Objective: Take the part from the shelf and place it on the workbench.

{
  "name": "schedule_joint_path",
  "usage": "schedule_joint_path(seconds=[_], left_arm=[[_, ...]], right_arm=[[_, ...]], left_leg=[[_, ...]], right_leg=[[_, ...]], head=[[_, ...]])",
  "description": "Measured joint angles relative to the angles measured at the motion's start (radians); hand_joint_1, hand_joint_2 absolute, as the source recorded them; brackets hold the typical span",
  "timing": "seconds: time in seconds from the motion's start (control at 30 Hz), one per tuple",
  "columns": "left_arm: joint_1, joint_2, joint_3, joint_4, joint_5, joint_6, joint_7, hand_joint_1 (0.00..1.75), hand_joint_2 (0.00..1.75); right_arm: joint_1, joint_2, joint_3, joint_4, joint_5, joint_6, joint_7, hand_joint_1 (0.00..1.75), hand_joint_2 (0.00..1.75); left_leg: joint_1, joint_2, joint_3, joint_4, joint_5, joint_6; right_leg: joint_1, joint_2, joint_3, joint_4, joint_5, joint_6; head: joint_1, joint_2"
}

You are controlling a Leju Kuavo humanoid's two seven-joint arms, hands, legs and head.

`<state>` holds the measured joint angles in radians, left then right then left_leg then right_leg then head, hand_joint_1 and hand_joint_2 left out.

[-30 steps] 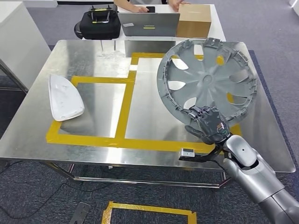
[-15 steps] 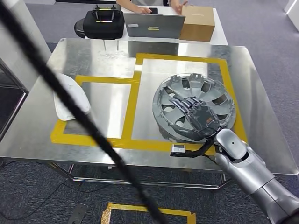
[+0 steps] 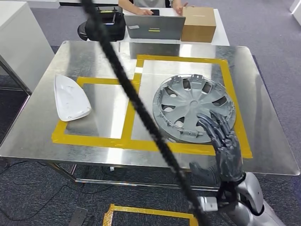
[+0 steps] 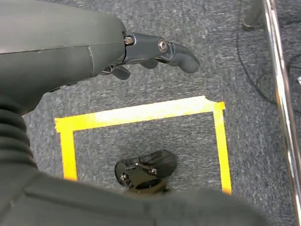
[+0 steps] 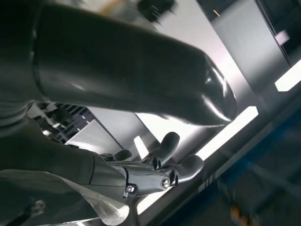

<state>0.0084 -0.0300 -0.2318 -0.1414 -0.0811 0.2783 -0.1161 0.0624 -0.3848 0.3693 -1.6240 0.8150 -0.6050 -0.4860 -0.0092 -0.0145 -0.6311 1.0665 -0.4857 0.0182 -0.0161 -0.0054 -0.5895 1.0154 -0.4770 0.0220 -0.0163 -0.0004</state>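
One grey wheel cover (image 3: 194, 108) lies flat inside the yellow-taped square (image 3: 230, 87) on the counter (image 3: 269, 136), apparently its marked drop zone. The right robot hand (image 3: 224, 143), fingers spread and empty, hovers at its near rim; the left robot hand (image 4: 156, 52) hangs empty over carpet.

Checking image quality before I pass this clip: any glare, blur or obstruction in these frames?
Head view: sharp, but a blurred black cable crosses diagonally in front of the lens, and the steel workbench shows pale glare. Right wrist view: soft and smeared, bright reflections washing out detail past the right hand. Left wrist view: evenly lit, carpet in focus beyond the left hand.
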Motion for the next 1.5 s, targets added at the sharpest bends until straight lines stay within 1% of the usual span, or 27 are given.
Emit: schedule_joint_path(seconds=[0.1,0.17,0.23,0.3,0.37,0.47,0.53,0.6,0.63,0.67,0.7,0.73,0.8,0.83,0.9,0.97,1.0,1.07,1.13,1.17,1.2,1.23,1.3,1.37,1.4,1.47,1.5], left_arm=[[0.004,-0.003,0.008,0.000,0.012,0.002,-0.009,0.00,0.00],[0.005,-0.006,0.012,0.000,0.018,0.005,-0.013,0.00,0.00],[0.005,-0.010,0.019,0.000,0.027,0.016,-0.024,0.00,0.00],[0.000,-0.017,0.028,0.000,0.041,0.033,-0.040,0.00,0.00],[-0.003,-0.027,0.040,0.000,0.055,0.049,-0.052,0.00,0.00],[0.003,-0.039,0.062,0.000,0.080,0.073,-0.065,0.00,0.00],[0.005,-0.050,0.078,0.000,0.097,0.086,-0.077,0.00,0.00],[0.006,-0.062,0.092,0.000,0.108,0.093,-0.088,0.00,0.00],[0.006,-0.067,0.098,0.000,0.113,0.095,-0.093,0.00,0.00],[0.006,-0.072,0.104,0.000,0.117,0.096,-0.098,0.00,0.00],[0.006,-0.076,0.110,0.000,0.121,0.098,-0.103,0.00,0.00],[0.006,-0.081,0.115,0.000,0.125,0.100,-0.109,0.00,0.00],[0.005,-0.090,0.126,0.000,0.131,0.105,-0.125,0.00,0.00],[0.004,-0.095,0.129,0.000,0.133,0.106,-0.134,0.00,0.00],[0.002,-0.101,0.136,0.000,0.136,0.108,-0.146,0.00,0.00],[0.006,-0.103,0.141,0.000,0.136,0.109,-0.150,0.00,0.00],[0.009,-0.103,0.143,0.000,0.137,0.109,-0.151,0.00,0.00],[0.011,-0.102,0.147,0.000,0.138,0.110,-0.152,0.00,0.00],[0.010,-0.102,0.149,0.000,0.140,0.112,-0.158,0.00,0.00],[0.009,-0.102,0.150,0.000,0.141,0.114,-0.164,0.00,0.00],[0.009,-0.102,0.151,0.000,0.142,0.116,-0.169,0.00,0.00],[0.009,-0.102,0.153,0.000,0.143,0.119,-0.173,0.00,0.00],[0.006,-0.102,0.154,-0.001,0.143,0.124,-0.176,0.00,0.00],[0.003,-0.101,0.155,-0.001,0.139,0.126,-0.177,0.00,0.00],[0.002,-0.101,0.156,-0.002,0.133,0.125,-0.176,0.00,0.00],[0.000,-0.101,0.154,-0.002,0.116,0.118,-0.171,0.00,0.00],[-0.001,-0.100,0.153,-0.002,0.107,0.112,-0.167,0.00,0.00]], right_arm=[[0.119,0.051,-0.028,-0.168,-0.032,-0.064,-0.027,0.00,0.00],[0.179,0.080,-0.046,-0.248,-0.046,-0.073,-0.035,0.00,0.00],[0.228,0.113,-0.071,-0.303,-0.084,-0.074,-0.055,0.00,0.00],[0.278,0.159,-0.105,-0.345,-0.164,-0.074,-0.086,0.00,0.00],[0.320,0.214,-0.146,-0.373,-0.250,-0.074,-0.109,0.00,0.00],[0.372,0.309,-0.224,-0.377,-0.367,-0.047,-0.107,0.00,0.00],[0.391,0.388,-0.305,-0.350,-0.430,0.023,-0.106,0.00,0.00],[0.382,0.472,-0.416,-0.279,-0.451,0.125,-0.119,0.00,0.00],[0.371,0.509,-0.477,-0.229,-0.459,0.169,-0.125,0.00,0.00],[0.356,0.542,-0.540,-0.168,-0.471,0.207,-0.127,0.00,0.00],[0.337,0.569,-0.602,-0.097,-0.484,0.238,-0.130,0.00,0.00],[0.314,0.592,-0.664,-0.020,-0.496,0.267,-0.136,0.00,0.00],[0.257,0.628,-0.790,0.150,-0.500,0.323,-0.152,0.00,0.00],[0.226,0.643,-0.851,0.234,-0.493,0.343,-0.163,0.00,0.00],[0.175,0.669,-0.959,0.385,-0.477,0.363,-0.181,0.00,0.00],[0.147,0.691,-1.040,0.493,-0.467,0.370,-0.193,0.00,0.00],[0.137,0.700,-1.070,0.534,-0.465,0.371,-0.195,0.00,0.00],[0.121,0.710,-1.115,0.599,-0.459,0.377,-0.182,0.00,0.00],[0.109,0.713,-1.147,0.659,-0.438,0.384,-0.130,0.00,0.00],[0.100,0.713,-1.162,0.693,-0.420,0.381,-0.101,0.00,0.00],[0.091,0.712,-1.179,0.736,-0.397,0.370,-0.076,0.00,0.00],[0.082,0.712,-1.195,0.779,-0.375,0.355,-0.059,0.00,0.00],[0.059,0.709,-1.231,0.875,-0.335,0.320,-0.023,0.00,0.00],[0.023,0.703,-1.269,0.986,-0.312,0.314,0.047,0.00,0.00],[0.006,0.697,-1.287,1.045,-0.305,0.334,0.103,0.00,0.00],[-0.015,0.683,-1.314,1.142,-0.292,0.412,0.234,0.00,0.00],[-0.020,0.675,-1.321,1.180,-0.284,0.456,0.293,0.00,0.00]], left_leg=[[0.012,0.003,-0.040,0.165,-0.127,-0.021],[0.020,0.003,-0.038,0.232,-0.167,-0.030],[0.026,0.003,0.036,0.151,-0.139,-0.033],[0.029,0.001,0.140,-0.004,-0.105,-0.032],[0.023,-0.001,0.182,-0.079,-0.089,-0.023],[0.014,0.003,0.163,-0.082,-0.058,0.002],[0.014,0.010,0.137,-0.086,-0.031,0.017],[0.011,0.014,0.107,-0.085,-0.009,0.025],[0.008,0.016,0.092,-0.084,0.001,0.027],[0.006,0.017,0.078,-0.081,0.012,0.028],[0.004,0.018,0.063,-0.078,0.021,0.028],[0.003,0.018,0.051,-0.075,0.029,0.028],[0.001,0.017,0.034,-0.067,0.041,0.024],[-0.001,0.017,0.028,-0.064,0.048,0.020],[-0.003,0.017,0.020,-0.061,0.066,0.011],[-0.002,0.016,0.013,-0.060,0.073,0.000],[-0.001,0.015,0.008,-0.048,0.053,-0.007],[0.004,0.014,-0.012,0.031,-0.036,-0.021],[0.009,0.014,-0.035,0.159,-0.126,-0.032],[0.010,0.014,-0.035,0.204,-0.139,-0.034],[0.011,0.014,-0.023,0.221,-0.131,-0.036],[0.012,0.014,0.004,0.203,-0.105,-0.036],[0.012,0.014,0.092,0.088,-0.054,-0.029],[0.010,0.013,0.165,-0.031,-0.049,-0.019],[0.008,0.013,0.179,-0.061,-0.054,-0.014],[0.007,0.014,0.174,-0.083,-0.052,-0.005],[0.008,0.015,0.167,-0.090,-0.045,0.002]], right_leg=[[-0.002,-0.006,-0.013,-0.001,0.012,-0.010],[-0.002,-0.007,-0.028,-0.001,0.025,-0.009],[-0.003,-0.004,-0.045,0.000,0.039,-0.003],[-0.003,-0.002,-0.054,0.000,0.054,0.009],[-0.004,-0.002,-0.057,-0.003,0.069,0.023],[-0.014,0.003,-0.063,-0.012,0.082,0.042],[-0.015,0.006,-0.090,0.035,0.013,0.046],[-0.011,0.006,-0.121,0.155,-0.098,0.045],[-0.009,0.006,-0.127,0.218,-0.131,0.044],[-0.007,0.006,-0.121,0.260,-0.139,0.042],[-0.005,0.006,-0.098,0.269,-0.125,0.040],[-0.002,0.006,-0.058,0.241,-0.098,0.036],[0.004,0.005,0.061,0.103,-0.065,0.026],[0.006,0.004,0.114,0.028,-0.069,0.022],[0.010,0.002,0.161,-0.058,-0.086,0.014],[0.009,0.001,0.148,-0.067,-0.078,0.007],[0.007,-0.001,0.141,-0.068,-0.069,0.000],[0.004,-0.003,0.121,-0.068,-0.050,-0.012],[0.004,-0.005,0.100,-0.064,-0.033,-0.016],[0.005,-0.006,0.088,-0.060,-0.024,-0.016],[0.005,-0.007,0.074,-0.054,-0.016,-0.015],[0.005,-0.008,0.059,-0.046,-0.009,-0.014],[0.006,-0.008,0.028,-0.029,0.002,-0.010],[0.009,-0.007,0.007,-0.016,0.014,-0.003],[0.009,-0.006,0.000,-0.014,0.022,0.003],[0.007,-0.006,-0.013,-0.011,0.034,0.015],[0.005,-0.005,-0.023,-0.003,0.022,0.021]], head=[[-0.003,0.000],[-0.002,0.000],[-0.002,0.000],[-0.001,0.000],[0.003,0.000],[0.004,0.000],[0.007,0.000],[0.012,0.000],[0.013,0.000],[0.013,0.000],[0.013,0.000],[0.014,0.000],[0.014,0.000],[0.013,0.000],[0.014,0.000],[0.014,0.000],[0.013,0.000],[0.007,0.000],[0.004,0.000],[0.004,0.000],[0.004,0.000],[0.004,0.000],[0.004,0.000],[0.004,0.000],[0.005,0.000],[0.004,0.000],[0.005,0.000]])
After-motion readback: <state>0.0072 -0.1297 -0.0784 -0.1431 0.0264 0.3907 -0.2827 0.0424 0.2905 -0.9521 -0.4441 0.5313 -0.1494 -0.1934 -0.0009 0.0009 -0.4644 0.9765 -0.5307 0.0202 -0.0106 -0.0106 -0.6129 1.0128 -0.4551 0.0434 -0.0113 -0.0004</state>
